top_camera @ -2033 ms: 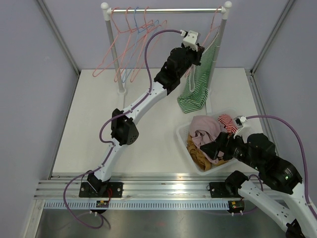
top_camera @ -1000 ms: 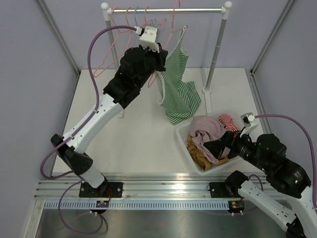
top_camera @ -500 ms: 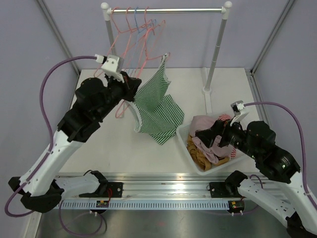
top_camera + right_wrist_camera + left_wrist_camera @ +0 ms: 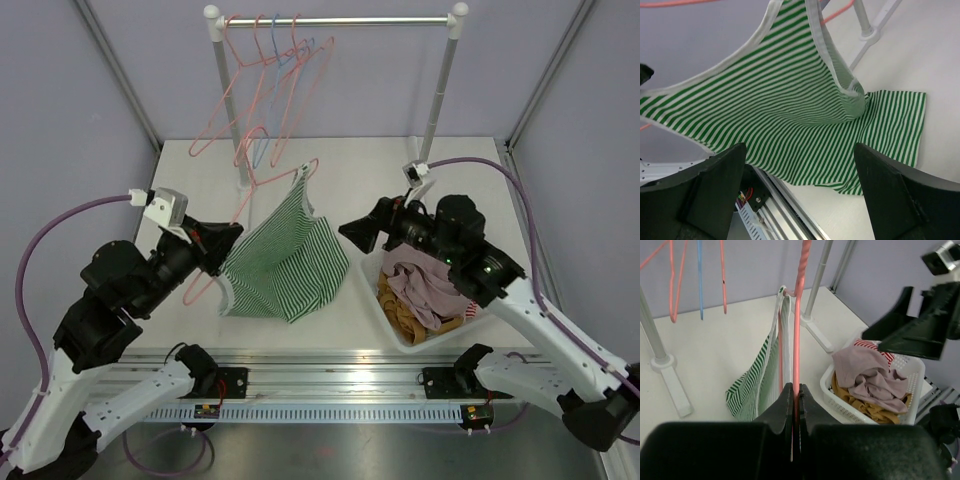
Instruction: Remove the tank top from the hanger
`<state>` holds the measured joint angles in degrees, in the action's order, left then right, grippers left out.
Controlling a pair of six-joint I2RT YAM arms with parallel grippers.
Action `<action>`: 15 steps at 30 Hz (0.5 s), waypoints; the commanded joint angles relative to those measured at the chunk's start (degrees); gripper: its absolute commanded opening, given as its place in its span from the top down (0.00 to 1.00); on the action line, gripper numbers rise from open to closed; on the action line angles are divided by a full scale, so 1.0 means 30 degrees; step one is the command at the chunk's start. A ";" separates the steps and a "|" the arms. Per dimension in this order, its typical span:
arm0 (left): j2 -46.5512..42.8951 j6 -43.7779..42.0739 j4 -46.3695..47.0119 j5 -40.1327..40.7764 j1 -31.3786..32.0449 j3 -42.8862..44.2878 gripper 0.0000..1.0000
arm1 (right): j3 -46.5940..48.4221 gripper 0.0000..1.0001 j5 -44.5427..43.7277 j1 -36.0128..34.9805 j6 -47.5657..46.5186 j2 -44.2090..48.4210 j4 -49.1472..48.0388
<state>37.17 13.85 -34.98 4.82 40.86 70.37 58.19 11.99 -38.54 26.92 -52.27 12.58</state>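
Pink hanger (image 4: 800, 315) pinched in left fingers (image 4: 795, 396) — right fingers (image 4: 362, 232) wide, empty, beside tank top (image 4: 285, 260).

On the counter (image 4: 370, 170): a rack (image 4: 340, 20) along the rear edge, with spare hangers (image 4: 265, 90) bunched at its left end. Front right, a basket (image 4: 837, 399) holding a heap of clothes (image 4: 425, 290). Centre-left, forward of the rack, the tank top (image 4: 285, 260) hangs on a hanger (image 4: 243, 203), its hem lying on the counter just left of the basket. To the garment's left, the left claw (image 4: 225, 240), clamped on the hanger. To its right, the right claw (image 4: 358, 232), near the basket's rear-left corner.
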 commanded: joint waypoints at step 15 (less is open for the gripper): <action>-0.3161 0.1507 -0.0030 -0.3539 0.0061 -0.2596 1.00 | 0.3775 0.24 0.2771 0.0046 0.1399 -0.9001 -0.7650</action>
<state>28.67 17.15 -37.82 -2.85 40.86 63.09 65.98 18.74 -38.54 30.92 -78.76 -6.20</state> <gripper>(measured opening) 0.028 0.782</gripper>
